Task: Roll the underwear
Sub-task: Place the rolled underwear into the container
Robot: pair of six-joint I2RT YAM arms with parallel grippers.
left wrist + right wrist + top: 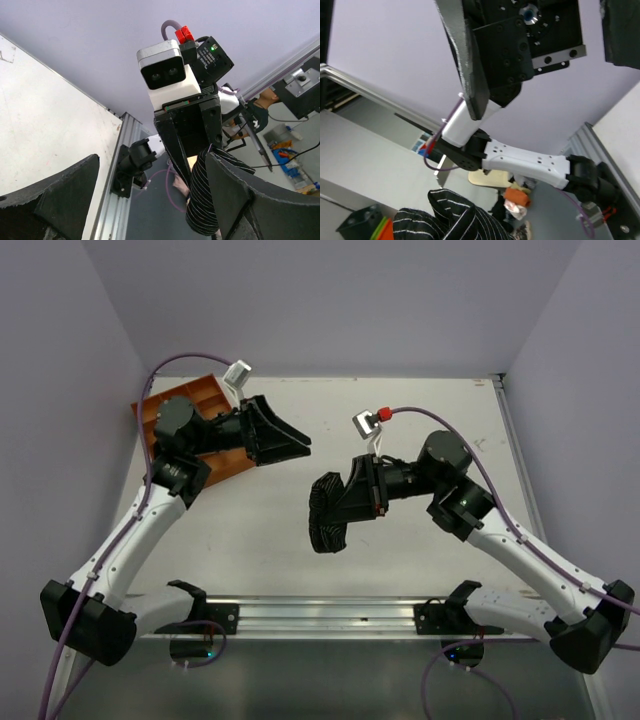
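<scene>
right fingers (176, 150) grip the bunched underwear (326, 512) above the desk (250, 540); left fingers (65, 195) spread wide, empty, facing it, likely for a regrip

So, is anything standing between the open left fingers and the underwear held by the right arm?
Nothing visible does. In the top view the left fingers face the underwear, which is bunched in the right fingers, with only air above the table between them.
</scene>
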